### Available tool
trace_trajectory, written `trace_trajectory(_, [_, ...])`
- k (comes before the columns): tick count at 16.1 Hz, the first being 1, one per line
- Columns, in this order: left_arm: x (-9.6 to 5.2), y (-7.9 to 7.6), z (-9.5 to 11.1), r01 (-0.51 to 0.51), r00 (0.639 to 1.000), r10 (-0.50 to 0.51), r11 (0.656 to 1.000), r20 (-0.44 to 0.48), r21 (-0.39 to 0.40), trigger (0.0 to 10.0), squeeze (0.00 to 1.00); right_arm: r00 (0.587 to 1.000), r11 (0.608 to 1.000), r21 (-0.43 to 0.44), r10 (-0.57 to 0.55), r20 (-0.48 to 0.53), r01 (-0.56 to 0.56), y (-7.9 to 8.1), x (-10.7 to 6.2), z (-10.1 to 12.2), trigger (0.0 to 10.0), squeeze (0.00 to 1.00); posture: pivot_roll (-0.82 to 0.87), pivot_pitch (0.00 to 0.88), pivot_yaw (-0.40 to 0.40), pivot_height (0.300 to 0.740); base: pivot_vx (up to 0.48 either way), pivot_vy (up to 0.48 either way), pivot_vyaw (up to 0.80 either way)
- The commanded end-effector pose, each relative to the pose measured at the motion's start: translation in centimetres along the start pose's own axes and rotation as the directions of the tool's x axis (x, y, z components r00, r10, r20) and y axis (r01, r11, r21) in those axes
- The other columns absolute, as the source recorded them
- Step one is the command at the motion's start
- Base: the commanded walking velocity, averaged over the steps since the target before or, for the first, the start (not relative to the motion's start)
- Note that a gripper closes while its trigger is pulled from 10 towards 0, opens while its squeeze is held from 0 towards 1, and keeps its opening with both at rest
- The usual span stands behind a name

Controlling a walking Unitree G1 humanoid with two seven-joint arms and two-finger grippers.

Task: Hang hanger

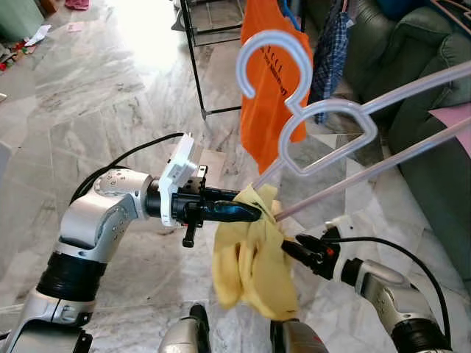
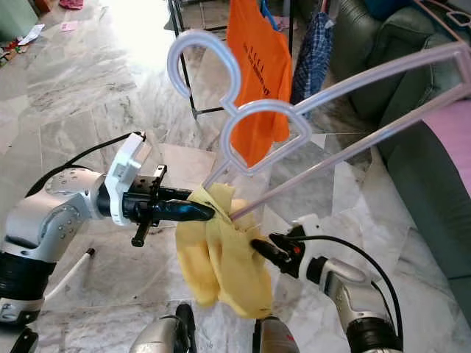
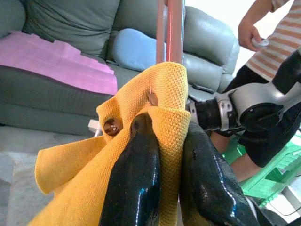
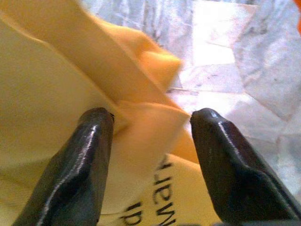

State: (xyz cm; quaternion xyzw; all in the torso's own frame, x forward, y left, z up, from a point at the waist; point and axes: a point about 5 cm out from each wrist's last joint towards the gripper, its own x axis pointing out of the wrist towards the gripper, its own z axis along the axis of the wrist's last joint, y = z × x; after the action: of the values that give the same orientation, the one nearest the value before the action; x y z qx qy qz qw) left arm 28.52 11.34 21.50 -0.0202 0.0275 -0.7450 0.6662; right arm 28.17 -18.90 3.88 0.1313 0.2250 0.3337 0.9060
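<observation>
Hanger (image 1: 324,121) with yellow garment (image 1: 254,257) pinched in left gripper (image 1: 246,212); right gripper (image 4: 150,155) spread, seemingly mid-grab. Next: carry to rack (image 1: 199,44).

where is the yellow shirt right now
The yellow shirt hangs low in the middle of the eye views, bunched at the hanger end, pinched by the left gripper, with the open right gripper at its side.
</observation>
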Motion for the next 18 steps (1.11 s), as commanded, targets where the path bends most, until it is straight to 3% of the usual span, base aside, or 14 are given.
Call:
trace_trajectory(1, [-0.1,-0.4,1.3,0.011,1.000,-0.012,0.999,0.021,0.046,10.0,0.00,0.999,0.999,0.024,-0.045,-0.004,0.045,-0.4,-0.4,-1.0,0.0,0.00,-0.14,0.269,0.068,0.740,0.000,0.000,0.00])
trace_trajectory(6, [-0.1,-0.5,1.5,0.007,1.000,-0.008,0.999,0.025,0.045,10.0,0.00,0.998,0.997,0.022,-0.070,-0.001,0.070,-0.7,-0.1,-1.5,0.0,0.00,-0.13,0.267,0.068,0.740,0.000,0.000,0.00])
trace_trajectory(10, [-0.2,-0.7,1.2,0.007,1.000,-0.007,0.999,0.010,0.032,10.0,0.00,0.997,0.998,-0.013,-0.058,0.045,0.059,-0.9,-0.3,-0.5,0.0,0.00,-0.13,0.269,0.068,0.740,0.000,0.000,0.00])
trace_trajectory(13, [-0.3,-0.7,1.2,0.005,1.000,-0.005,1.000,0.006,0.031,10.0,0.00,1.000,0.990,-0.138,0.008,0.002,-0.008,-0.3,-0.8,-0.6,0.4,0.00,-0.13,0.268,0.067,0.740,0.000,0.000,0.00])
trace_trajectory(14, [-0.3,-0.7,1.2,0.004,1.000,-0.004,0.999,0.005,0.032,10.0,0.00,1.000,0.988,-0.152,-0.009,-0.001,0.009,-0.4,-0.9,-0.7,10.0,0.98,-0.13,0.269,0.066,0.740,0.000,0.000,0.00])
trace_trajectory(16, [-0.4,-0.7,1.2,0.001,1.000,-0.001,1.000,0.003,0.031,10.0,0.00,0.998,0.973,-0.225,0.031,-0.054,-0.042,0.1,-1.4,-1.1,10.0,1.00,-0.13,0.271,0.069,0.740,0.000,0.000,0.00])
trace_trajectory(17, [-0.6,-0.7,1.3,0.003,1.000,-0.003,1.000,-0.002,0.031,10.0,0.00,0.989,0.932,-0.352,0.033,-0.144,-0.083,-0.1,-2.5,-1.5,10.0,1.00,-0.13,0.273,0.074,0.740,0.000,0.000,0.00])
trace_trajectory(18, [-0.6,-0.7,1.2,0.004,1.000,-0.004,1.000,-0.004,0.029,10.0,0.00,0.986,0.916,-0.391,0.019,-0.165,-0.084,-0.4,-2.9,-1.4,10.0,1.00,-0.13,0.274,0.076,0.740,0.000,0.000,0.00])
